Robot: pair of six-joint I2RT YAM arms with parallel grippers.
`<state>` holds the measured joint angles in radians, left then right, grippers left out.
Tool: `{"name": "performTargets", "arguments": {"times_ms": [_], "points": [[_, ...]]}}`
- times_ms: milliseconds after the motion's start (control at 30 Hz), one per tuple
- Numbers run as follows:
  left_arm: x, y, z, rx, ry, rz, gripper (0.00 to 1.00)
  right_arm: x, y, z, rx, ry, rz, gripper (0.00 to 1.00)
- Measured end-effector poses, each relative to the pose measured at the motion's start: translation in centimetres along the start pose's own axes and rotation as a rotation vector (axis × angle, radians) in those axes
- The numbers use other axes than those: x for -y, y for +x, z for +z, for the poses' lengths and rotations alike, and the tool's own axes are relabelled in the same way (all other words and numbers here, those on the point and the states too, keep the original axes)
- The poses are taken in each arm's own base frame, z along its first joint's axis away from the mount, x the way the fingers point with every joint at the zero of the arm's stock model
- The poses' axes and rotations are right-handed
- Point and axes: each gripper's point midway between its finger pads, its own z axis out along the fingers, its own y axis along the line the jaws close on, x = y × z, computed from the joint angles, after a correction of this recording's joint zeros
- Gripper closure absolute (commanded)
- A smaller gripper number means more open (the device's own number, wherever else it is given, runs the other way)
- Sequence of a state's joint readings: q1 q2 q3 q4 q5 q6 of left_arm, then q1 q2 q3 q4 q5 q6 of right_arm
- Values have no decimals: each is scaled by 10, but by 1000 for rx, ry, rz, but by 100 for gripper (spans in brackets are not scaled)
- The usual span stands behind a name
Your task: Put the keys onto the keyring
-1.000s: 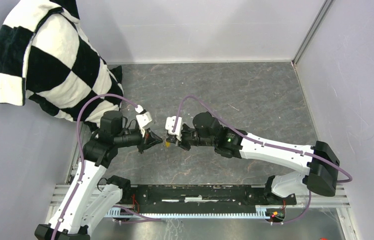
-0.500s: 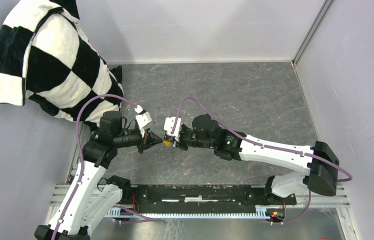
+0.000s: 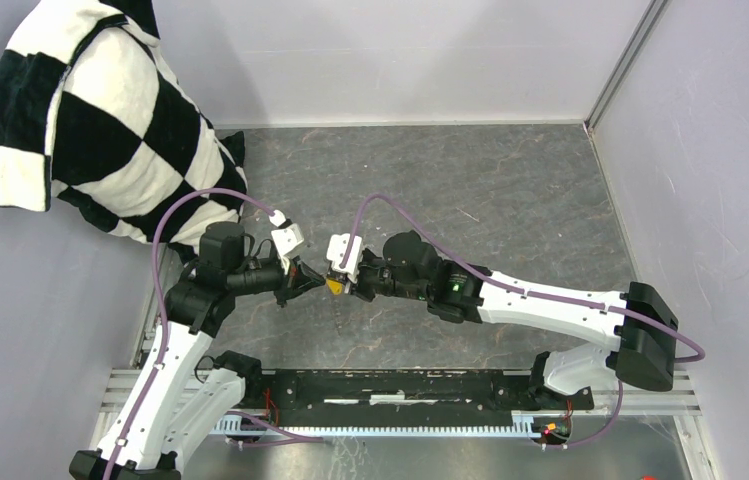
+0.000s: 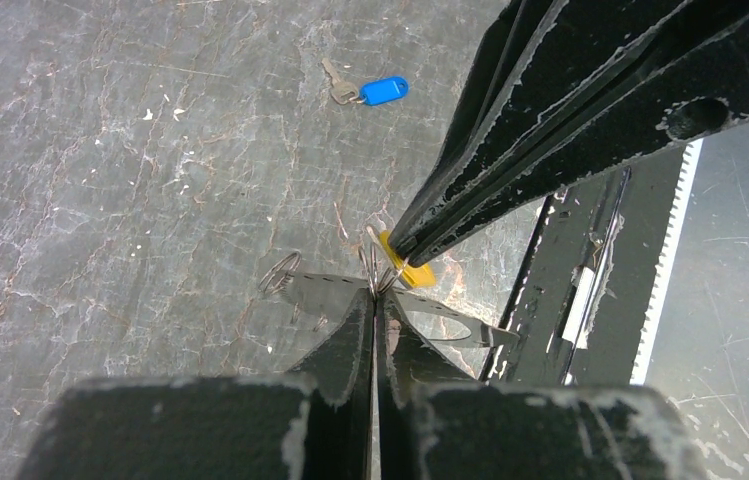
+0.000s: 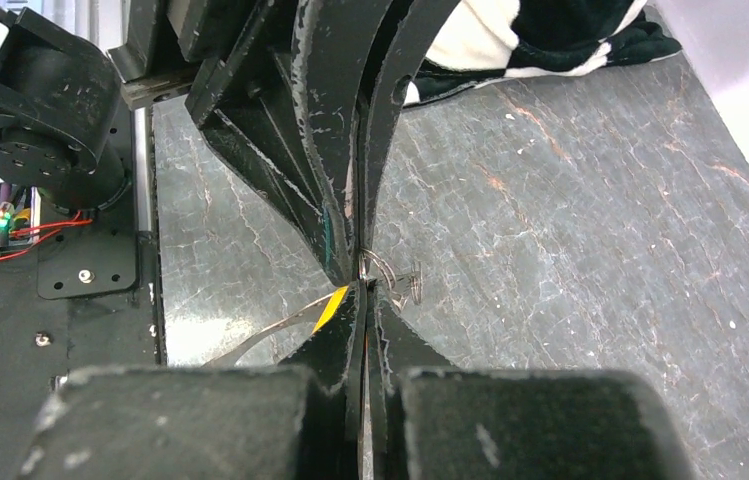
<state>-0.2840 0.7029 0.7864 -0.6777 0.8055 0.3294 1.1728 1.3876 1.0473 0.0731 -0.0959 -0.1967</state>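
Observation:
My left gripper is shut on the keyring, whose thin grey wire loops stick out of the fingertips, with a flat grey band spreading to either side. My right gripper is shut on the yellow-headed key, tip to tip with the left gripper. In the right wrist view the yellow head shows just left of my right gripper's tips, and the keyring wire curls just beyond them. The blue-headed key lies flat on the table, apart from both grippers.
A black-and-white checkered cloth hangs over the back left corner. The black mounting rail runs along the near edge. Grey walls close in the dark marbled tabletop at the left, back and right.
My right gripper has barely moved with the yellow key, staying close to the left gripper's tips. The left gripper has hardly moved.

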Motion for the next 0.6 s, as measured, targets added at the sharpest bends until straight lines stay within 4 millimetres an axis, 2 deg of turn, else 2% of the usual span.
{"name": "performTargets", "arguments": {"times_ms": [600], "points": [[0,-1,-1,5,-6,8,98,4,3,2,-13,48,56,100]]}}
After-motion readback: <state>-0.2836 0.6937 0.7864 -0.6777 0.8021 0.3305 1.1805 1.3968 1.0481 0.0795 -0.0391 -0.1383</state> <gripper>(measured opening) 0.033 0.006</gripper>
